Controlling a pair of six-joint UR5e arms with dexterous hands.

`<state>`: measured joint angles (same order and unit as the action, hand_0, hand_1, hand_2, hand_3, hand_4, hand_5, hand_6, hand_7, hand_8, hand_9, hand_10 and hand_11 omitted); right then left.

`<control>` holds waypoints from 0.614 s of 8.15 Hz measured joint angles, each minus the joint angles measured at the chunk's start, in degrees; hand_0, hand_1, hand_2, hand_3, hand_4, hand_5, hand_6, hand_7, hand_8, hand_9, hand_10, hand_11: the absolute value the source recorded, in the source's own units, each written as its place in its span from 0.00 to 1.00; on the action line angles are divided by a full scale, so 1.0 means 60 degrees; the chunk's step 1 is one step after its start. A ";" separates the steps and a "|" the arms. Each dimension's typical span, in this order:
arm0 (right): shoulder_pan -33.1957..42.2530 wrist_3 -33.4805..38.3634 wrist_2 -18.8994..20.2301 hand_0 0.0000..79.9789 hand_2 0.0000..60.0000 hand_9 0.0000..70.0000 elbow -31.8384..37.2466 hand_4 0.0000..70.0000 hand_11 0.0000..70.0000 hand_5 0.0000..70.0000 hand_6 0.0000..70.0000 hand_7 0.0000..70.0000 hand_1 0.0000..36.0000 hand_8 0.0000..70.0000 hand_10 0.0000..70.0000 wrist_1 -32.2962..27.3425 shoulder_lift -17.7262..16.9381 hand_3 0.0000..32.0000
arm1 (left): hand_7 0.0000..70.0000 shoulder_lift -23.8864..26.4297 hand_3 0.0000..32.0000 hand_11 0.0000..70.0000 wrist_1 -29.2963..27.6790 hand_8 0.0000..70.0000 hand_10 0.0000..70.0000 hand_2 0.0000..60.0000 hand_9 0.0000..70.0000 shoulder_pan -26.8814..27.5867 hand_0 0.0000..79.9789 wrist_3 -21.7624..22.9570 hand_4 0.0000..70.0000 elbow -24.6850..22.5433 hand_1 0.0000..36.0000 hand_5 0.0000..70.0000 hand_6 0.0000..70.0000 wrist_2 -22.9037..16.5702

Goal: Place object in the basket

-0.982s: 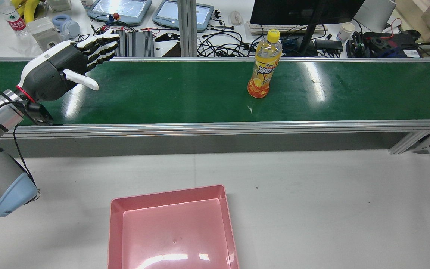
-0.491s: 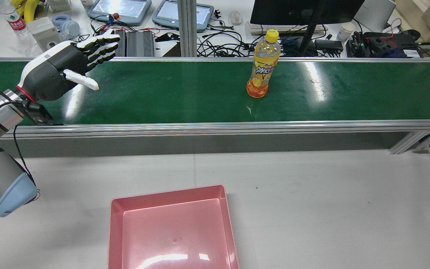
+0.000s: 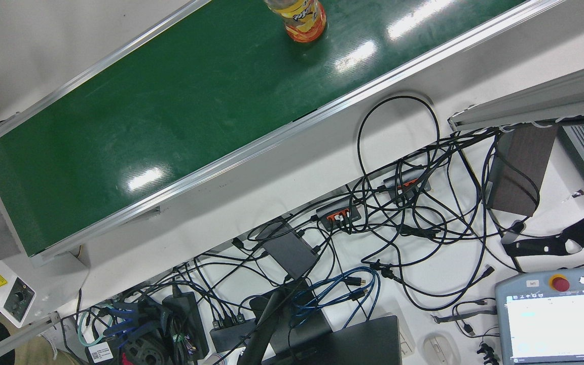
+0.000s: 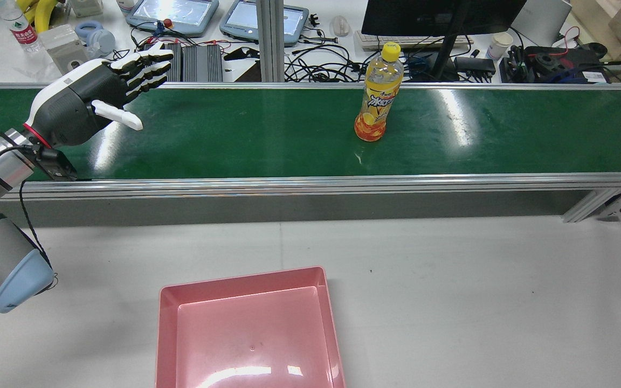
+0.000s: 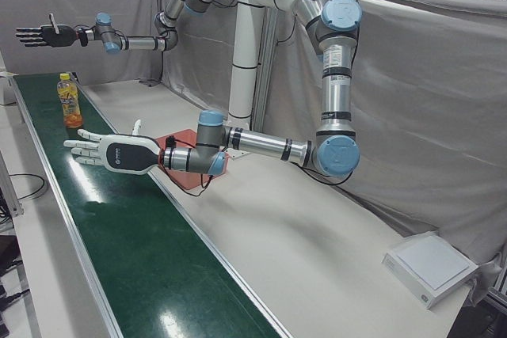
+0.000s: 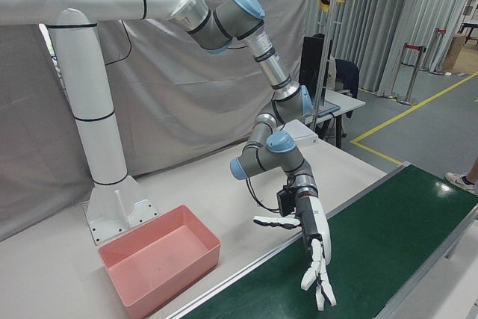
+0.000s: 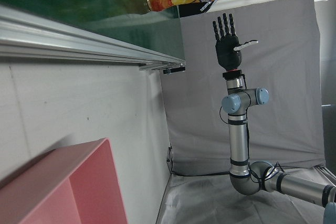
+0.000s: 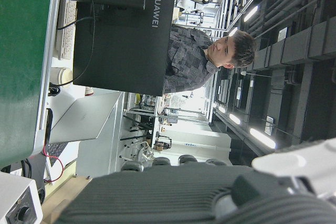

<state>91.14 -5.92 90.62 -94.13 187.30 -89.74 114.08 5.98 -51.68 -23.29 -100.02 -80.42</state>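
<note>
Green conveyor belt (image 4: 267, 134) runs across my station, and on it stands the yellow-capped plastic bottle of orange drink (image 4: 377, 95), upright, midway between the rails. Nothing is grasped yet. My left hand (image 4: 87, 99) hovers well apart, fingers spread; my right hand (image 5: 47, 35) is raised, also spread. The pink plastic basket (image 4: 167, 323) sits empty, with bare tabletop between.

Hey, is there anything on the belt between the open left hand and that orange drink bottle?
Nothing visible. In the rear view the green belt lies bare between the left hand, open with fingers spread, and the upright bottle.
</note>
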 measured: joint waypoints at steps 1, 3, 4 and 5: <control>0.0000 -0.0002 0.0000 0.00 0.00 0.00 0.0000 0.00 0.00 0.00 0.00 0.00 0.00 0.00 0.00 0.0000 0.0000 0.00 | 0.00 0.0000 0.06 0.13 0.0000 0.11 0.07 0.00 0.11 0.0000 0.65 0.0000 0.18 0.0000 0.34 0.25 0.01 0.0000; 0.0000 -0.0003 0.0000 0.00 0.00 0.00 0.0000 0.00 0.00 0.00 0.00 0.00 0.00 0.00 0.00 0.0000 0.0000 0.00 | 0.00 0.0000 0.06 0.14 0.0000 0.11 0.08 0.00 0.11 0.0000 0.65 0.0000 0.18 -0.0004 0.33 0.25 0.02 0.0000; 0.0000 -0.0006 0.0000 0.00 0.00 0.00 0.0000 0.00 0.00 0.00 0.00 0.00 0.00 0.00 0.00 0.0000 0.0000 0.00 | 0.00 0.0000 0.06 0.13 0.0000 0.11 0.08 0.00 0.11 0.0000 0.65 0.0000 0.19 -0.0004 0.34 0.24 0.01 0.0000; 0.0000 -0.0008 0.0000 0.00 0.00 0.00 0.0000 0.00 0.00 0.00 0.00 0.00 0.00 0.00 0.00 0.0000 0.0000 0.00 | 0.00 0.0000 0.05 0.13 0.0000 0.11 0.08 0.00 0.11 0.0000 0.65 0.0000 0.18 -0.0003 0.34 0.24 0.02 0.0000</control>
<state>91.14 -5.97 90.62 -94.13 187.30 -89.73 114.08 5.98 -51.68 -23.29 -100.04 -80.42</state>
